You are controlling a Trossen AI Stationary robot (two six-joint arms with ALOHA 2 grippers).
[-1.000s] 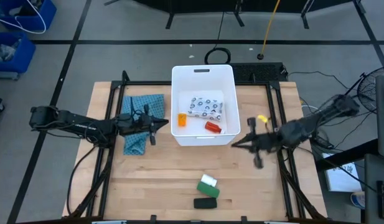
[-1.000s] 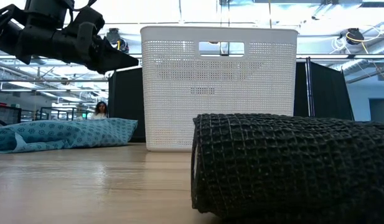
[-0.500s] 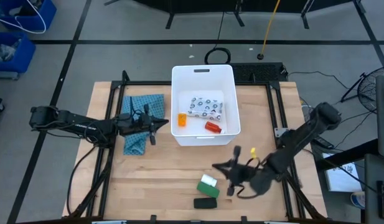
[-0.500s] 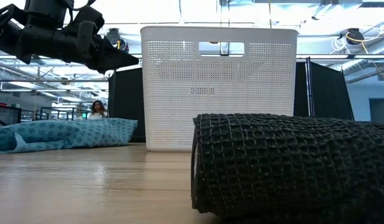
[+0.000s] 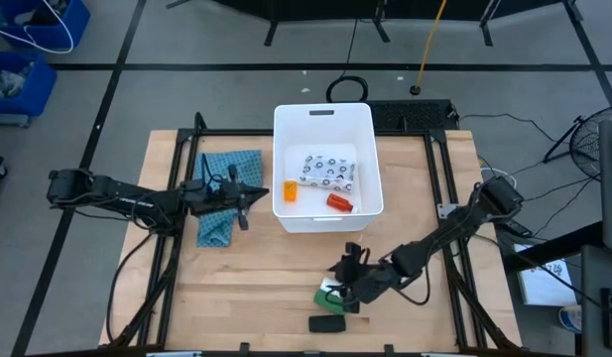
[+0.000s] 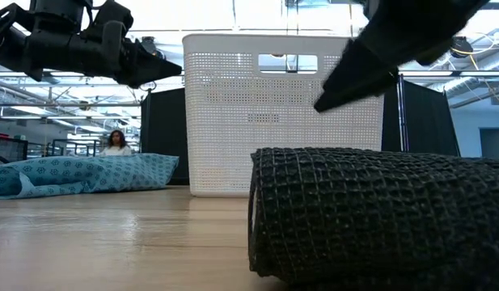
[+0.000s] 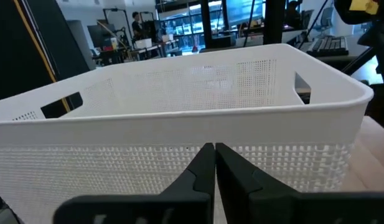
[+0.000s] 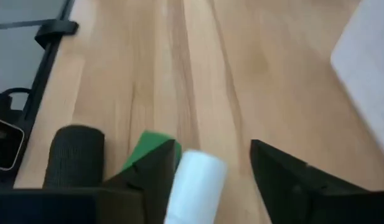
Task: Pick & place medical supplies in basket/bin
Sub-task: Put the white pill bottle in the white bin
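**Right claw straddling the white roll at the near edge**

My right gripper is spread wide with nothing in it yet, and in its wrist view the white roll sits right between the two dark fingers. The roll's long axis seems to run along my line of approach, so the fingers would close across its narrow width. The green block touches the roll on one side, and I reckon one finger may catch it as I close. The black oblong bar lies just nearer than the pair on the table.

From above, this cluster sits straight in front of the white tub, which holds the dotted packet, small orange bottle and red bottle.

My left gripper waits just left of the tub above the teal cloth, fingers pressed together on nothing. The right arm is clearly the closer one for this pick.
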